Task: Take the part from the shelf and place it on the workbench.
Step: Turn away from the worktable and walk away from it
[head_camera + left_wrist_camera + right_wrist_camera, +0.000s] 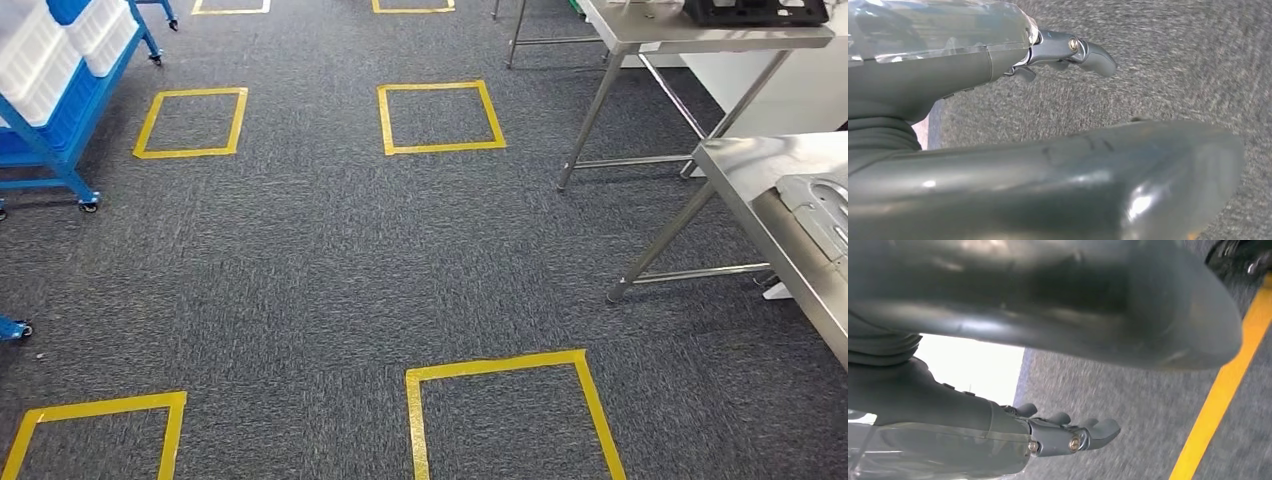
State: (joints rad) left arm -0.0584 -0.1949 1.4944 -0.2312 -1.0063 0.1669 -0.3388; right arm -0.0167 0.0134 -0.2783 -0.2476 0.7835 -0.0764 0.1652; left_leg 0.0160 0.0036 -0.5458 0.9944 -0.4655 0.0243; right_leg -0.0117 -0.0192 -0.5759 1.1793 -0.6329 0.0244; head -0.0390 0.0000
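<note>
Part (822, 208) on steel workbench (745, 165), far from both hands, left hand (1063, 150) and right hand (1048, 305) fingers loose, holding nothing

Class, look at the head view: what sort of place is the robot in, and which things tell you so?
Probably a workshop or factory test floor: yellow tape squares marked on grey carpet, steel workbenches, and a blue wheeled shelf holding white bins.

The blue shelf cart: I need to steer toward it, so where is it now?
In the head view the blue shelf cart stands at the far left, holding white bins, beside a yellow floor square.
</note>
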